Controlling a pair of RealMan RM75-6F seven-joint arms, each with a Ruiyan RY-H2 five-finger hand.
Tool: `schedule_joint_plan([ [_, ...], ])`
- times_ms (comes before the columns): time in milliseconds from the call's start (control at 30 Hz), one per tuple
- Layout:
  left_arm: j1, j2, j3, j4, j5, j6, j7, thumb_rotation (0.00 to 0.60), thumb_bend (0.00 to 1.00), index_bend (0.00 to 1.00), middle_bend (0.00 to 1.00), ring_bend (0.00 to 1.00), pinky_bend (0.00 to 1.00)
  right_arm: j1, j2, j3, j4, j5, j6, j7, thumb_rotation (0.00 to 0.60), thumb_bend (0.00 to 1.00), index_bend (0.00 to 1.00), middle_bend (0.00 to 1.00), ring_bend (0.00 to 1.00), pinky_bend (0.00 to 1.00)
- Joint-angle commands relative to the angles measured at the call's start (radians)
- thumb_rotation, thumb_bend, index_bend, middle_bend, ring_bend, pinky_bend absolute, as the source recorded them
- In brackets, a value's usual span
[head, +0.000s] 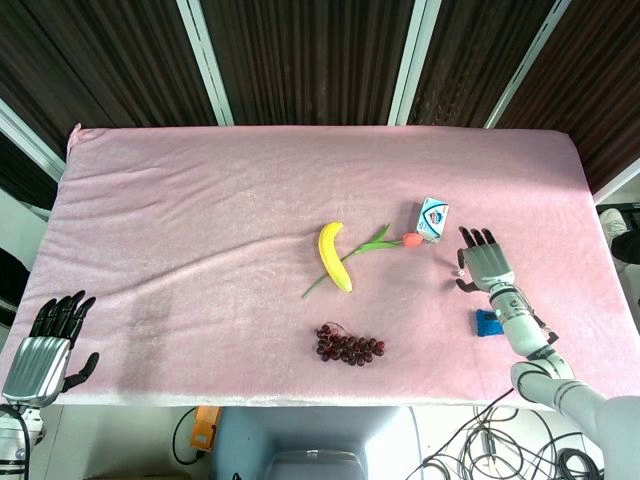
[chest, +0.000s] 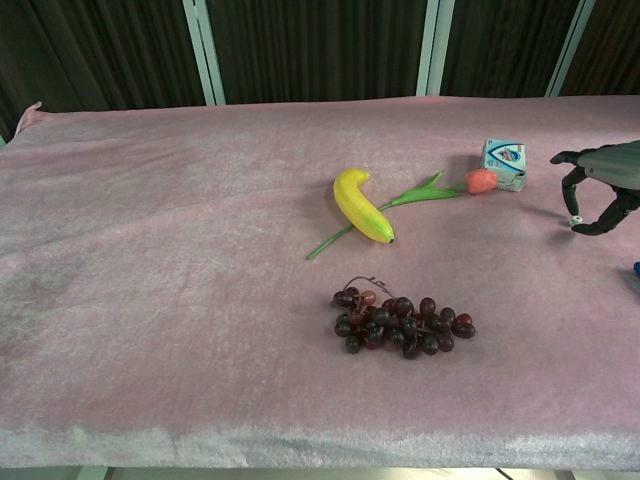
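Head view: right hand (head: 484, 262) hovers, thumb and finger pinching a small white object, just right of the small carton (head: 433, 218) on the pink counter (head: 200, 200); left hand (head: 45, 345) idle, fingers apart, at the near-left edge. Chest view: right hand (chest: 600, 190) arched, carton (chest: 504, 163) beside the tulip (chest: 478, 180). Grasp step; next likely lifting the small white object.

The pink velvety cloth-covered tabletop (head: 200, 200) is backed by a dark wood-slatted wall (head: 300, 60), divided by slanted white metal bars (head: 205, 60). Tangled black cables (head: 490, 440) are seen on the pale floor below.
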Motion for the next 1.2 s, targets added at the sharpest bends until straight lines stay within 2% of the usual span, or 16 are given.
schedule_joint_plan([
  [33, 0.000, 0.000, -0.001, 0.001, -0.001, 0.000, -0.001, 0.600, 0.35, 0.00, 0.00, 0.00, 0.02, 0.001, -0.002, 0.000, 0.002, 0.003, -0.003, -0.002, 0.600, 0.42, 0.62, 0.00, 0.00, 0.00],
  [700, 0.006, 0.002, -0.002, 0.000, -0.004, 0.009, -0.001, 0.600, 0.35, 0.00, 0.00, 0.00, 0.02, 0.012, -0.017, 0.002, 0.017, 0.015, -0.020, -0.011, 0.600, 0.44, 0.68, 0.01, 0.00, 0.00],
  [867, 0.009, 0.003, -0.001, 0.000, -0.002, 0.013, -0.004, 0.600, 0.35, 0.00, 0.00, 0.00, 0.02, 0.009, -0.012, 0.007, 0.007, 0.020, -0.007, -0.019, 0.600, 0.48, 0.71, 0.01, 0.00, 0.00],
  [1033, 0.011, 0.004, -0.001, 0.000, 0.000, 0.017, -0.007, 0.600, 0.35, 0.00, 0.00, 0.00, 0.02, 0.001, 0.016, 0.014, -0.040, 0.013, 0.029, -0.014, 0.600, 0.48, 0.72, 0.01, 0.00, 0.00],
  [1200, 0.012, 0.004, -0.001, 0.000, 0.001, 0.020, -0.009, 0.600, 0.35, 0.00, 0.00, 0.00, 0.02, -0.013, 0.083, 0.037, -0.166, -0.007, 0.113, 0.013, 0.600, 0.48, 0.72, 0.01, 0.00, 0.00],
])
